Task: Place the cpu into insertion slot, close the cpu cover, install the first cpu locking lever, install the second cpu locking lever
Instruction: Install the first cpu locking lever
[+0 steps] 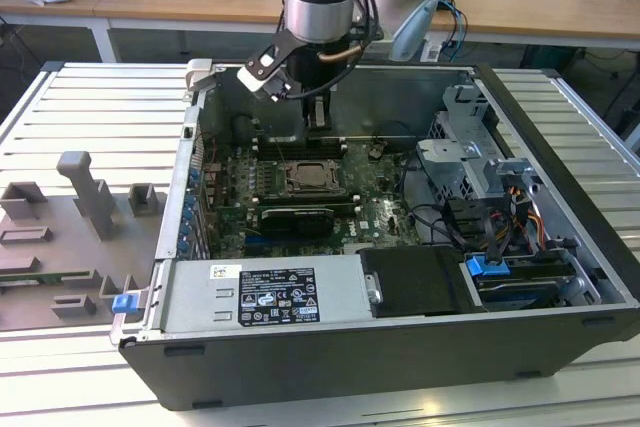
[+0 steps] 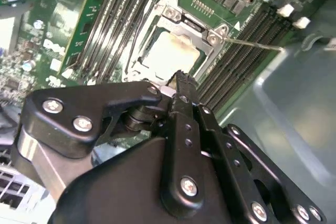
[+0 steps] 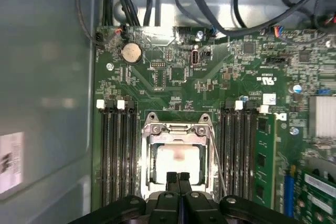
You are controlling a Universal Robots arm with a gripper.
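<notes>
In the first wrist view the gripper [image 3: 178, 177] is hovering closest, its black fingers pressed together on nothing, tips just above the cpu [image 3: 178, 157]. The cpu is lying flat in the insertion slot [image 3: 151, 162], its pale matte metal face showing through the window of the cpu cover [image 3: 178, 129]. This thin silvery stamped frame seems to be lying down over the chip, though the angle is leaving that unsure. The chip is probably light, stiff and delicate underneath, so best gripped by its edges. Beside the socket a thin wire locking lever [image 3: 218, 163] is standing clear, likely springy. Farther off, ribbed black memory slots [image 3: 116, 156] are flanking the socket on the green motherboard [image 3: 173, 74].
</notes>
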